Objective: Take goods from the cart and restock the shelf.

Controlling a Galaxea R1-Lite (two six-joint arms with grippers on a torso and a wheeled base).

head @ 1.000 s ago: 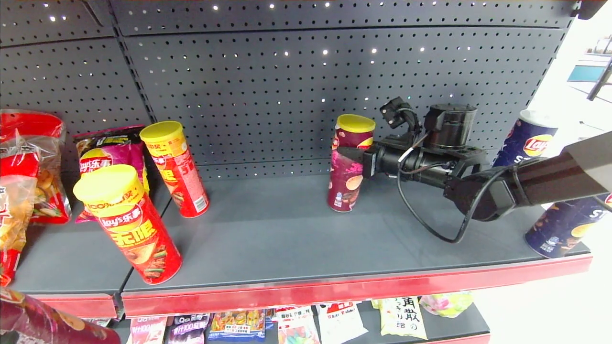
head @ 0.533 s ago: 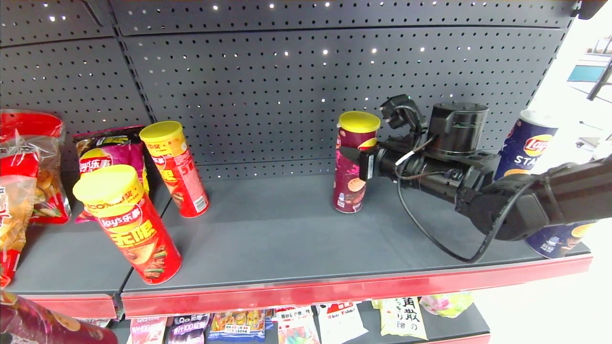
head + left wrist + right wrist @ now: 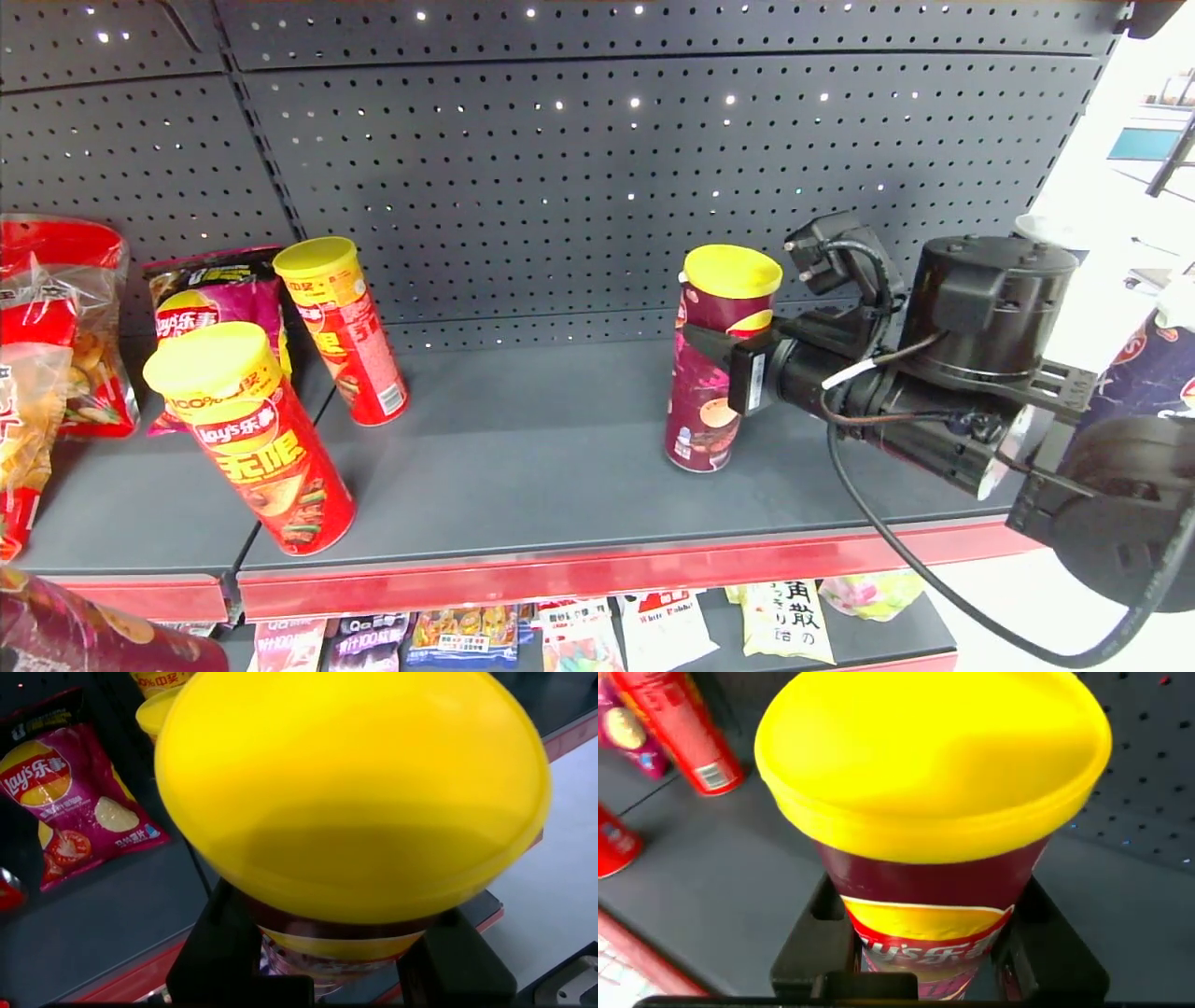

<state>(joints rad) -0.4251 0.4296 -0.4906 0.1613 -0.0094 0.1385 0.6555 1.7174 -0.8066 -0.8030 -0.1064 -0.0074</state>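
Note:
A maroon chip can with a yellow lid [image 3: 700, 420] stands upright at the right of the dark shelf board [image 3: 523, 448]. My right gripper [image 3: 714, 350] is shut on its upper half, coming in from the right. In the right wrist view the can [image 3: 934, 793] sits between the black fingers [image 3: 817, 943]. My left gripper [image 3: 336, 961] is shut on a second maroon can with a yellow lid [image 3: 350, 784]. That can's body shows at the bottom left corner of the head view [image 3: 65, 635], below the shelf's front edge.
Two red cans [image 3: 252, 439] [image 3: 341, 327] lean at the shelf's left, beside a purple chip bag [image 3: 210, 299] and red bags [image 3: 47, 327]. A blue can [image 3: 1158, 373] stands behind my right arm. The red shelf lip [image 3: 560, 569] runs along the front; snack packets [image 3: 579, 635] lie below.
My right arm has drawn back toward the shelf's front and to the right, bringing the maroon can along with it. The left-hand goods have not moved.

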